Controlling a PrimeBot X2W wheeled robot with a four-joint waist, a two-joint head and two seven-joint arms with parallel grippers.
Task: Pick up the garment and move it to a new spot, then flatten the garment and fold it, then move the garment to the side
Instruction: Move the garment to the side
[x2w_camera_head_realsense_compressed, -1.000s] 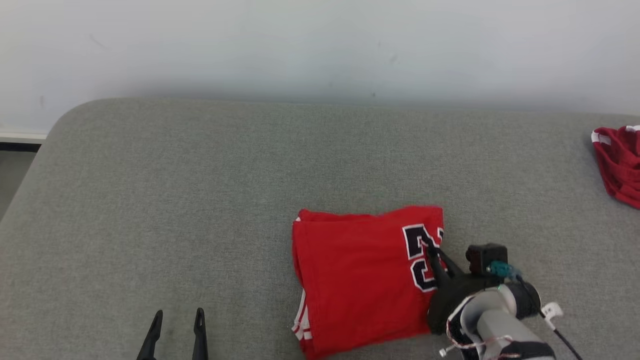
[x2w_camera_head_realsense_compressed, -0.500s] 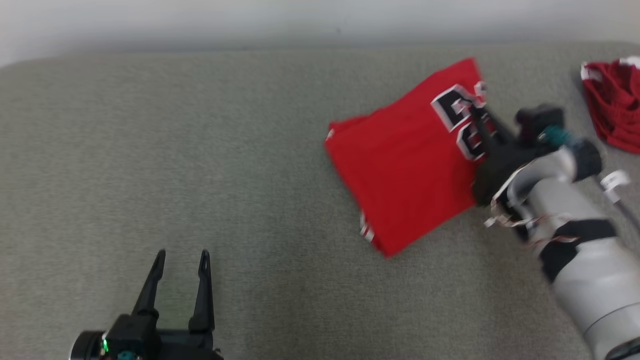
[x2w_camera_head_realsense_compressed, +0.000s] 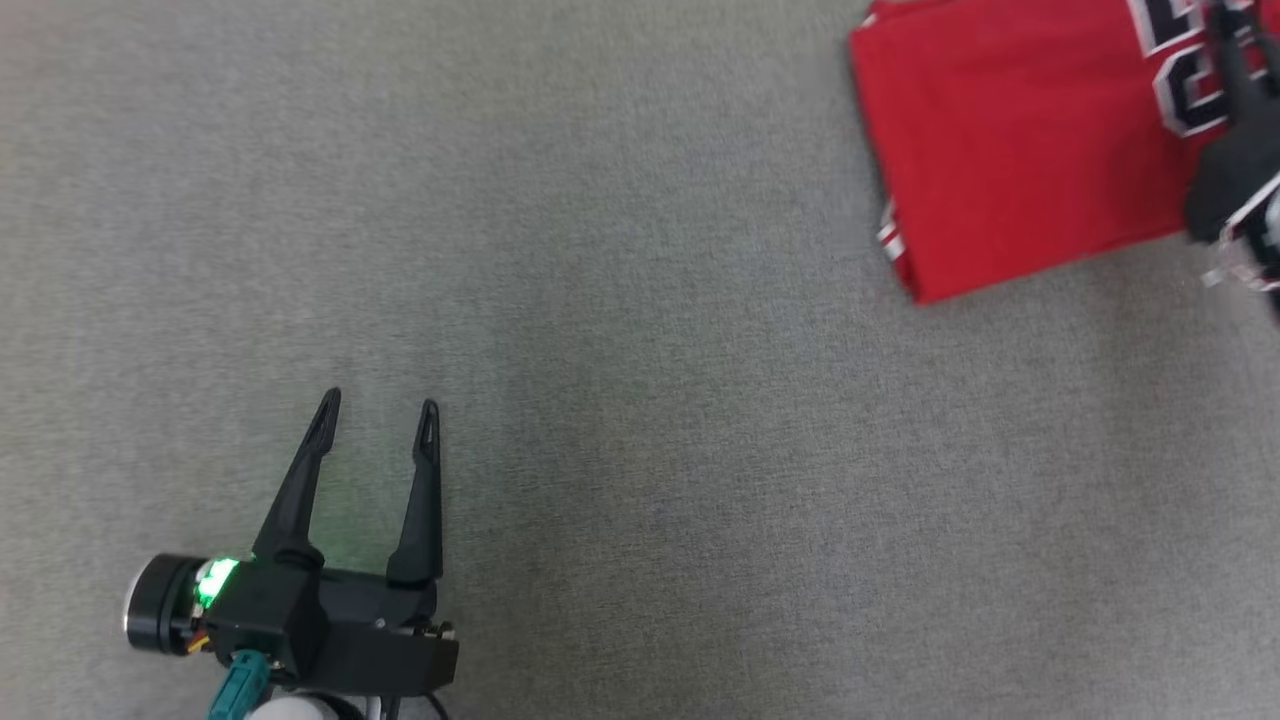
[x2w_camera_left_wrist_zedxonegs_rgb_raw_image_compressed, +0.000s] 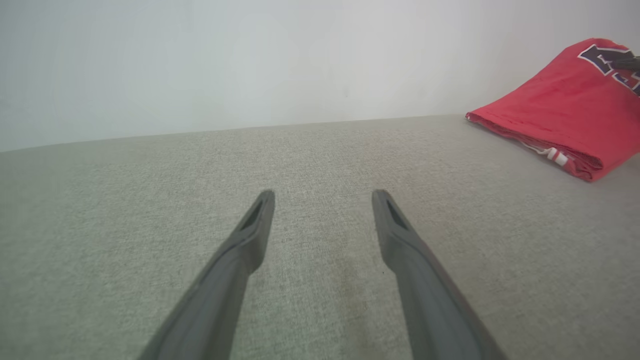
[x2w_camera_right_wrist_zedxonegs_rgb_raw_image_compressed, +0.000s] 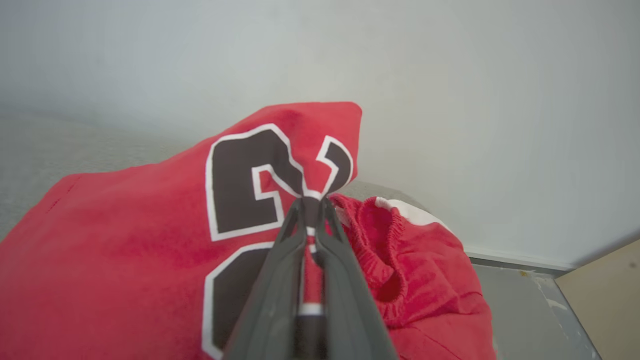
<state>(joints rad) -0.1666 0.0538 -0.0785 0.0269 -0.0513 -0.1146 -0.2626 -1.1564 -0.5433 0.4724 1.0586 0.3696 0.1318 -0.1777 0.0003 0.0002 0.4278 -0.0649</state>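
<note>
We are holding the folded garment's (x2w_camera_head_realsense_compressed: 1000, 140) lettered edge in our right gripper (x2w_camera_right_wrist_zedxonegs_rgb_raw_image_compressed: 310, 203), pinched tight, with our wide-open left gripper (x2w_camera_head_realsense_compressed: 380, 402) hanging well apart leftward.

Left gripper (x2w_camera_head_realsense_compressed: 380, 400): we log two long matte-black fingers (x2w_camera_head_realsense_compressed: 300, 490), tapering, each tip slotted, on a boxy black base (x2w_camera_head_realsense_compressed: 340, 640). Green light (x2w_camera_head_realsense_compressed: 215, 578) at the base's nine o'clock, beside a black cylinder (x2w_camera_head_realsense_compressed: 155, 605); teal connector (x2w_camera_head_realsense_compressed: 235, 690) at seven o'clock. Right gripper (x2w_camera_right_wrist_zedxonegs_rgb_raw_image_compressed: 310, 201): we see matching dark grey fingers, and thin white wires (x2w_camera_head_realsense_compressed: 1235, 270) at its wrist.
</note>
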